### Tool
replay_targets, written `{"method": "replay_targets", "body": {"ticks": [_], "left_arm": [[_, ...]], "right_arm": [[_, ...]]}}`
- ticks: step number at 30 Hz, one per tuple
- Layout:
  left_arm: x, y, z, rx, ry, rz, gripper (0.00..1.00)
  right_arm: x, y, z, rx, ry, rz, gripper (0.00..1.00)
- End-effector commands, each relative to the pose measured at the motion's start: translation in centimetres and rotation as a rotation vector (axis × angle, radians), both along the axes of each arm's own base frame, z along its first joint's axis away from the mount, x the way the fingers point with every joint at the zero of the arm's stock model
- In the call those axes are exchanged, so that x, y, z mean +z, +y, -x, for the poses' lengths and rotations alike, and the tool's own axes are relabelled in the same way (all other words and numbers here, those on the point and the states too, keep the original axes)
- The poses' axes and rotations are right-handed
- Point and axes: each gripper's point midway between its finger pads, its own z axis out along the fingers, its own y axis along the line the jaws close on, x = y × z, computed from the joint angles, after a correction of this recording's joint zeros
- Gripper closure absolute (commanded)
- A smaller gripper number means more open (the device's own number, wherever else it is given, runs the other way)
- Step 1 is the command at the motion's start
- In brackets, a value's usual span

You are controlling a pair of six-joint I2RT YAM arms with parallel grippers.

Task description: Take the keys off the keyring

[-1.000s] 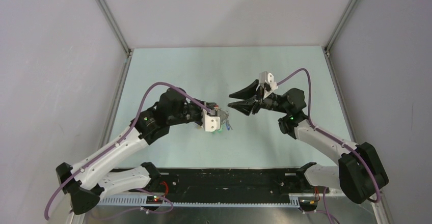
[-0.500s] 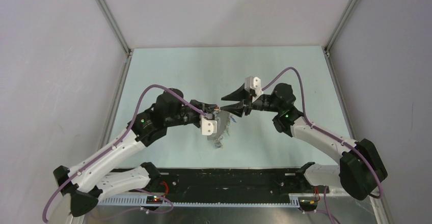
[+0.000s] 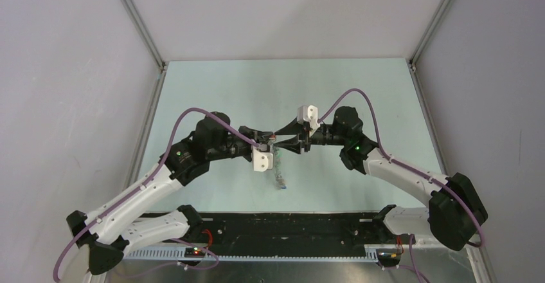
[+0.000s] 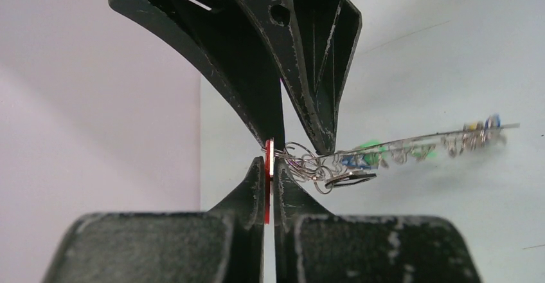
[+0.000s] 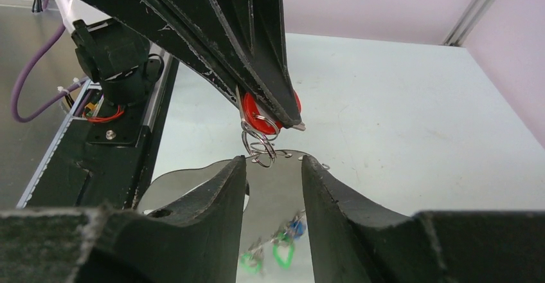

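Observation:
My left gripper [image 4: 270, 162] is shut on the red head of a key [image 4: 268, 186] and holds the bunch above the table. Small wire rings [image 4: 307, 165] tangle just beyond its tips. The keyring's flat grey plate, seen edge-on, runs off to the right with green, blue and yellow keys [image 4: 477, 128] strung on it. My right gripper [image 5: 273, 162] is open, its fingers either side of the wire rings [image 5: 259, 146] just below the red head [image 5: 262, 118]. In the top view both grippers meet tip to tip, left [image 3: 268, 144], right [image 3: 280, 139], and the keys [image 3: 281, 181] dangle below.
The pale green table [image 3: 360, 90] is boxed in by grey walls with aluminium posts [image 3: 138, 22]. A black rail [image 3: 289, 225] with the arm bases runs along the near edge; the left arm's base and purple cable [image 5: 116, 58] show in the right wrist view.
My right gripper has moved left and now brackets the wire rings at my left gripper's tips. The left gripper stayed shut, and the bunch has turned edge-on.

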Motion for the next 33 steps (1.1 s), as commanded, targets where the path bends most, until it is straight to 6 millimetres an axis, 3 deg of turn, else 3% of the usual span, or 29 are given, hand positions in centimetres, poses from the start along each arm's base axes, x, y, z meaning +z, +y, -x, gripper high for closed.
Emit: {"method": "replay_targets", "body": {"ticks": [1, 7, 12, 22, 33], "left_arm": [[2.6, -0.4, 0.1, -0.028, -0.079, 0.065, 1.00], [2.6, -0.3, 0.0, -0.023, -0.081, 0.063, 1.00], [2.4, -0.3, 0.0, -0.021, -0.076, 0.060, 1.00], [1.6, -0.8, -0.7, 0.002, -0.032, 0.046, 1.00], [0.7, -0.9, -2.4, 0.087, 0.024, 0.029, 1.00]], "right_arm": [[2.2, 0.5, -0.1, 0.014, -0.060, -0.036, 0.59], [2.6, 0.3, 0.0, 0.017, -0.045, -0.048, 0.70], [2.9, 0.2, 0.0, 0.013, -0.042, -0.053, 1.00], [3.9, 0.7, -0.7, -0.085, -0.143, -0.002, 1.00], [5.1, 0.5, 0.0, -0.173, -0.341, 0.031, 1.00]]}}
